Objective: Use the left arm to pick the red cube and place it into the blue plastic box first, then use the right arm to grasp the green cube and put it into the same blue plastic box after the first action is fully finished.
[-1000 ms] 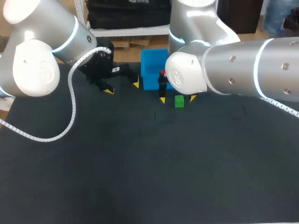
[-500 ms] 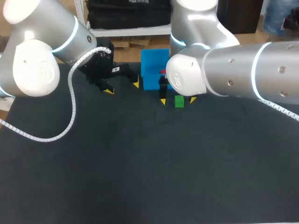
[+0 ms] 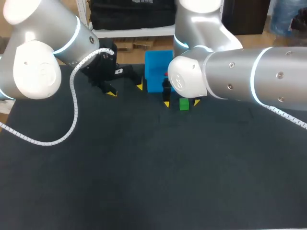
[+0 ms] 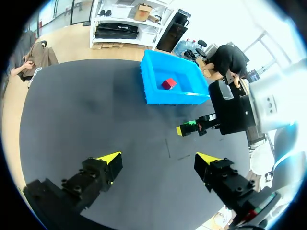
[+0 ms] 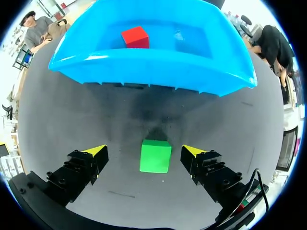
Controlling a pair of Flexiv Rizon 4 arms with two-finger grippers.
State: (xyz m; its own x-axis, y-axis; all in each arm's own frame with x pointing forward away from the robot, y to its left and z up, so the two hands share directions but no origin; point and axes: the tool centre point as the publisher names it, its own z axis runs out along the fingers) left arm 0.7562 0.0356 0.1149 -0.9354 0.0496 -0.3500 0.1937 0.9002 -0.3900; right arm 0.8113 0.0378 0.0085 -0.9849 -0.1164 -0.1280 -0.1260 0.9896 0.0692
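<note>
Right wrist view, and here is the right gripper [image 5: 144, 150] low over the black table mat [image 5: 86, 115], its yellow-tipped fingers spread wide. The small green cube [image 5: 155, 155] sits on the mat right between them, with a clear gap on each side, so nothing is pinched. Just ahead of the cube rises the near wall of the blue plastic box [image 5: 153, 72], and inside, towards its near side, lies the small red cube [image 5: 135, 37], flat on the box floor.

Over to the left wrist view: the left gripper [image 4: 158, 158] hangs above bare mat, its fingers spread apart and holding nothing. Ahead of it and off to one side, the right arm's black gripper straddles the green cube, and beyond that stands the blue box with the red cube in it.

From the head view, the left gripper is beside the box, apart from it, and the right arm reaches across to the box's near side.
</note>
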